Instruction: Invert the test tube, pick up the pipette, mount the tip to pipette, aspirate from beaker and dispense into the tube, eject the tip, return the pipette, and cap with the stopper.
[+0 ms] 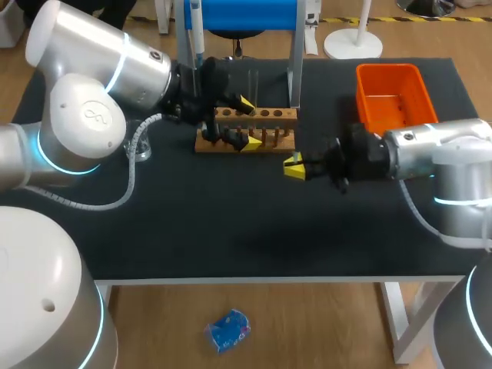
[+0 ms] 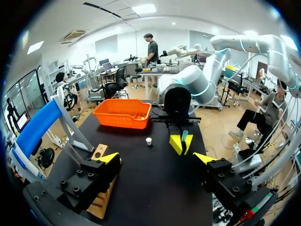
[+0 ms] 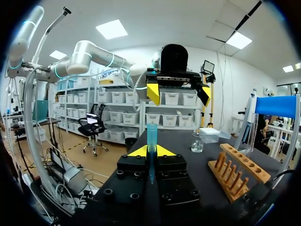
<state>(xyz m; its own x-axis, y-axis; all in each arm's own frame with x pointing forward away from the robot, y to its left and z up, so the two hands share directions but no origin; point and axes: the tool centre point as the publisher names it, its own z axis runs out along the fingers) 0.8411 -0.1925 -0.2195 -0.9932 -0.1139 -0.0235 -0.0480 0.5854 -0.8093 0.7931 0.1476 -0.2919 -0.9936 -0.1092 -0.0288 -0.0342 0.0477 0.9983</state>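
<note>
My right gripper (image 1: 294, 167) is shut on a bluish pipette tip (image 3: 151, 137), which stands up between its yellow tips just in front of the wooden rack (image 1: 246, 127). From the left wrist, the same pipette tip shows in the right gripper (image 2: 180, 142). My left gripper (image 1: 247, 123) hangs open and empty over the rack (image 2: 99, 151), facing the right one. A small white stopper (image 2: 148, 141) lies on the black table between them. The pipette (image 1: 196, 34) hangs on the blue stand (image 1: 240, 14) behind the rack. A glass beaker (image 3: 197, 142) stands to the left of the rack.
An orange bin (image 1: 390, 94) sits at the table's back right, behind my right arm. A clear box (image 3: 209, 134) stands next to the beaker. The stand's legs (image 1: 294, 61) rise just behind the rack. The table's front half (image 1: 254, 231) is bare black mat.
</note>
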